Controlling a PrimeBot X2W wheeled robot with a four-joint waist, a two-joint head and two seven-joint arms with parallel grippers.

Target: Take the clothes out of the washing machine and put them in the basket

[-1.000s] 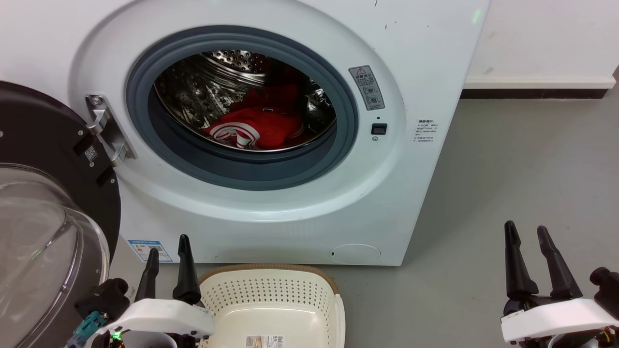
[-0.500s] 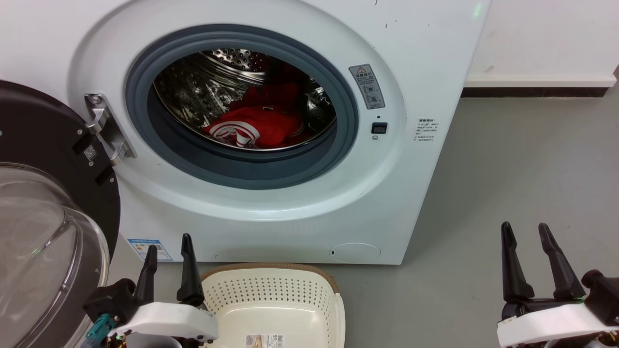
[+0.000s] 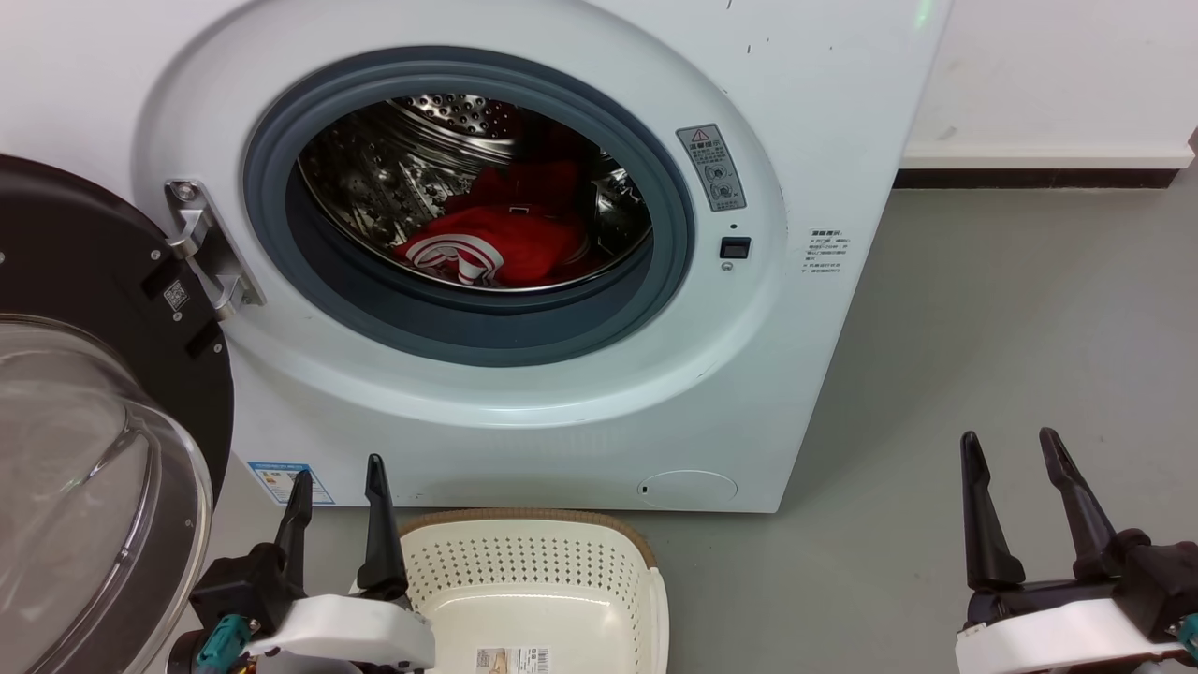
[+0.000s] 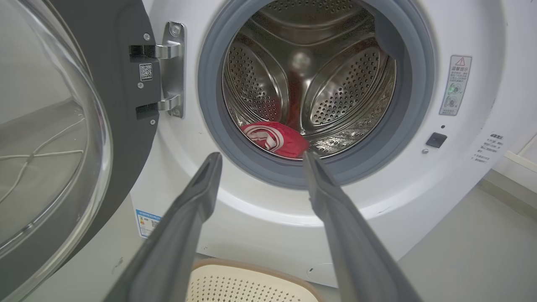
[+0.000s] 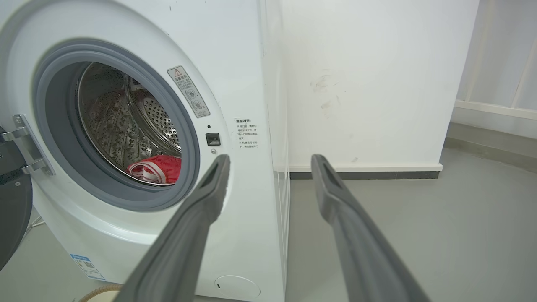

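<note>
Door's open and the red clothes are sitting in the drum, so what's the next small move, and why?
Probably reach the left gripper forward into the washing machine toward the clothes. It is open, its fingers frame the red fabric in the left wrist view, and the basket waits just below.

Laundry room — washing machine (image 3: 580, 412), basket (image 3: 524, 562)
</note>
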